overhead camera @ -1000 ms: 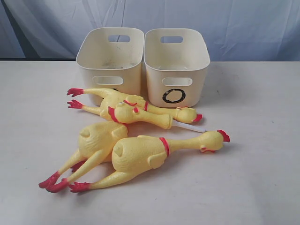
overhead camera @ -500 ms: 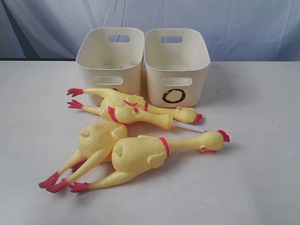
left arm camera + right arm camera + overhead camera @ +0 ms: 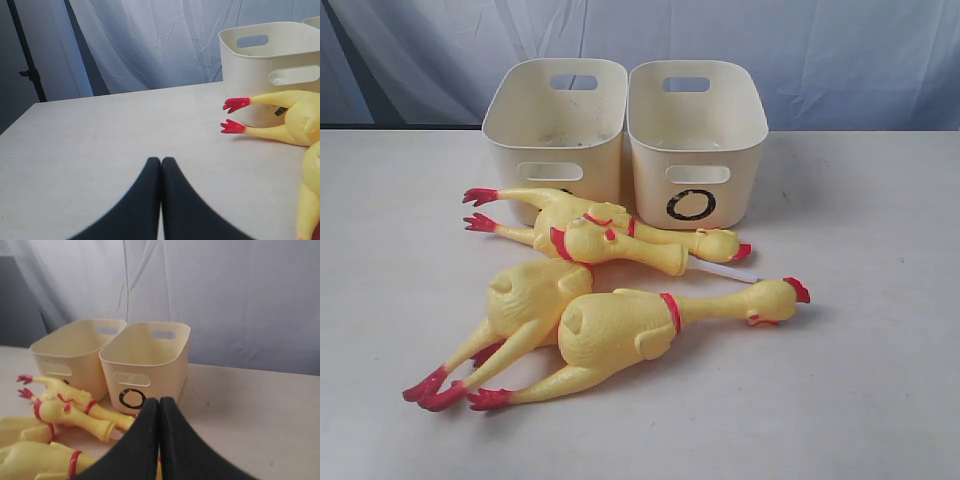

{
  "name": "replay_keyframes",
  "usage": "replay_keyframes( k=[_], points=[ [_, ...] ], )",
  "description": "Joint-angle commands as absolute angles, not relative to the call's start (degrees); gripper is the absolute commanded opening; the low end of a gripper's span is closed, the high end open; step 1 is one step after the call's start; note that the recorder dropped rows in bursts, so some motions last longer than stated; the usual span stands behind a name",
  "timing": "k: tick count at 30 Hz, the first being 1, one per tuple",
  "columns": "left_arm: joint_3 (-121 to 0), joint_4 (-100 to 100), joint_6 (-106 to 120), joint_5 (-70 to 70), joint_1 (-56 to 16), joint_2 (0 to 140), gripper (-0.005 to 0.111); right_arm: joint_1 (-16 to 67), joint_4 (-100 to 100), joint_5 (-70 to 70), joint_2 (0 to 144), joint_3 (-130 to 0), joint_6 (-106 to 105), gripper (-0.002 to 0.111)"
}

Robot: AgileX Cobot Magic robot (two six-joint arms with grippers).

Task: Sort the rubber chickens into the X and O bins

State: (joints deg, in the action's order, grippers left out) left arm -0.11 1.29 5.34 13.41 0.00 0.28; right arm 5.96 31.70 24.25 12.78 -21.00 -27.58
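chickens: rubber chickens (image 3: 620,325) lay piled just before X and O bins (image 3: 730,170), long axes crosswise, heads mostly rightward
jaws: left gripper (image 3: 161,162), right gripper (image 3: 159,401) both pressed together, empty
nearer: likely right gripper

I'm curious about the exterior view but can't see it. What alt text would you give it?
Yellow rubber chickens with red feet lie heaped on a pale table. Behind them stand two cream tubs side by side: a left bin, its front partly covered by the chickens, and a right bin marked with a black O.
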Motion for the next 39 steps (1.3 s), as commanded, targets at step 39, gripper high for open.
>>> replay_keyframes(
  k=[39],
  points=[
    [0.0, 1.4, 5.2, 13.3, 0.0, 0.0, 0.000, 28.8, 2.2, 8.7, 82.6, -38.5, -61.0, 0.001]
  ],
)
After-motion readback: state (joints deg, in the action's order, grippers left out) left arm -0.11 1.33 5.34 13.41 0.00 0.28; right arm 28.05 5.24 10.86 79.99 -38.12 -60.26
